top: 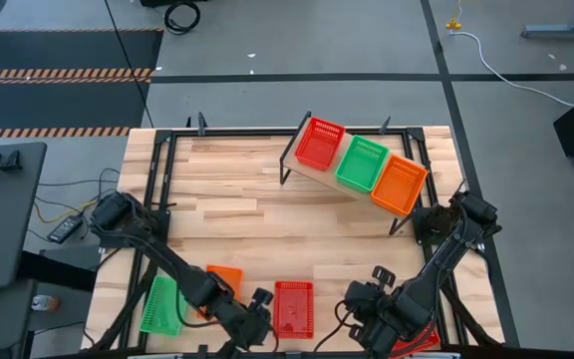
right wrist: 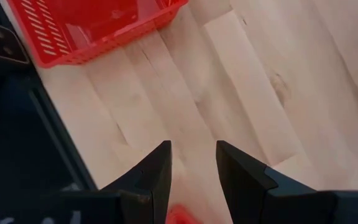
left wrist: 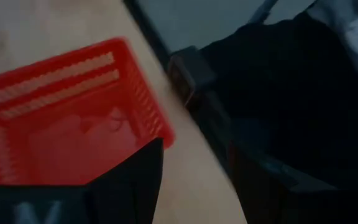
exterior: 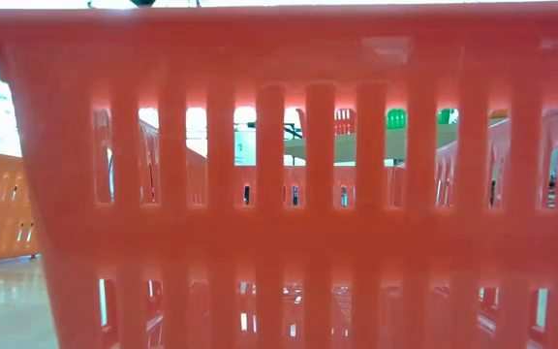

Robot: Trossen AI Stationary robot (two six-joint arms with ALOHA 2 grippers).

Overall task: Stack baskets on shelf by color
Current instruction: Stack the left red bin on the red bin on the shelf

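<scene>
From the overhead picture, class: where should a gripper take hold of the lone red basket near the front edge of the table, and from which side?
Probably a rim wall, from straight above. The red basket sits flat and open side up on the table, so one finger can drop inside and one outside a thin mesh wall. The left gripper is right beside its left long wall, so that wall looks the easiest to take.

Your left gripper and right gripper both hung well above the table at the near edge, right fingers parted.
</scene>
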